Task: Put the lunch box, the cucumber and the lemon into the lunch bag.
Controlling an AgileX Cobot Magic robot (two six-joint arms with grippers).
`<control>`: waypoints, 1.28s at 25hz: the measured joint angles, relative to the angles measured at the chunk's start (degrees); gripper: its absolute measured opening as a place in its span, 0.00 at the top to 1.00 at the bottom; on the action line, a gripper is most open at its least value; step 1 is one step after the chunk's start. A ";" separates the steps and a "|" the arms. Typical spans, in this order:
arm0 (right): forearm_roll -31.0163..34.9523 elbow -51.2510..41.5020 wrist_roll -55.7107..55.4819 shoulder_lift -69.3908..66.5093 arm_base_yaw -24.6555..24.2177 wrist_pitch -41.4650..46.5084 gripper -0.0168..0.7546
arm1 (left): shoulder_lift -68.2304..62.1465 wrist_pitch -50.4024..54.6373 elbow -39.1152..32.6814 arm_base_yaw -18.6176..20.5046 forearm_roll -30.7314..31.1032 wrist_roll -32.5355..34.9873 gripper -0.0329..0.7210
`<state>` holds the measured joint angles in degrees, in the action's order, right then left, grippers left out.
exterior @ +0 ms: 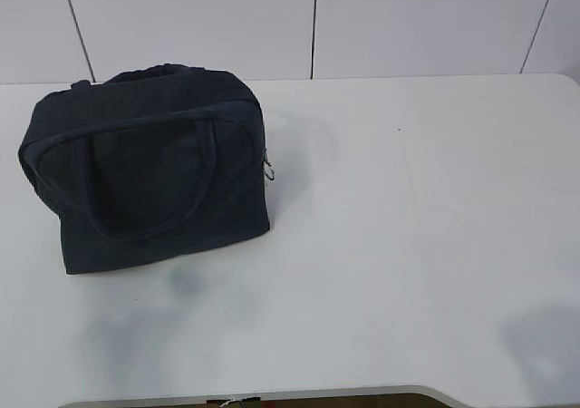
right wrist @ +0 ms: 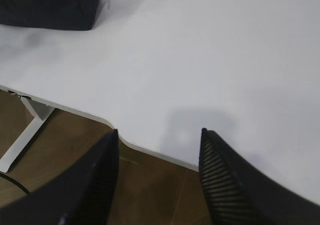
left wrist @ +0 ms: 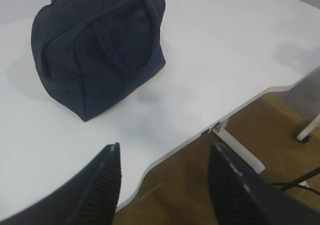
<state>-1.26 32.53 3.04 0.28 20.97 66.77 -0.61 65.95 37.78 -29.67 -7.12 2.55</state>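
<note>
Navy lunch bag (left wrist: 97, 47) sits upper left of the empty, spread left gripper (left wrist: 165, 182), nearer than the likewise released right gripper (right wrist: 159, 180).

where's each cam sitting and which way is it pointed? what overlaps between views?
Exterior: raised, in front of the table, looking down at a slant toward the back wall; lunch bag at left; no robot parts visible.
Left wrist: above the table's near edge, facing the lunch bag; open left claw in the foreground.
Right wrist: over the near edge, facing bare tabletop; open right claw in the foreground; bag corner top left.
Shared: all three show the bag and the table.
</note>
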 joint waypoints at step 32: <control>0.87 -3.81 -0.10 0.60 0.00 -1.55 0.44 | 0.00 -2.62 -8.58 0.00 -1.87 5.16 0.42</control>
<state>-0.40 28.72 2.94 0.88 20.97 65.22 -0.61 63.33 29.20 -29.67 -8.99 7.71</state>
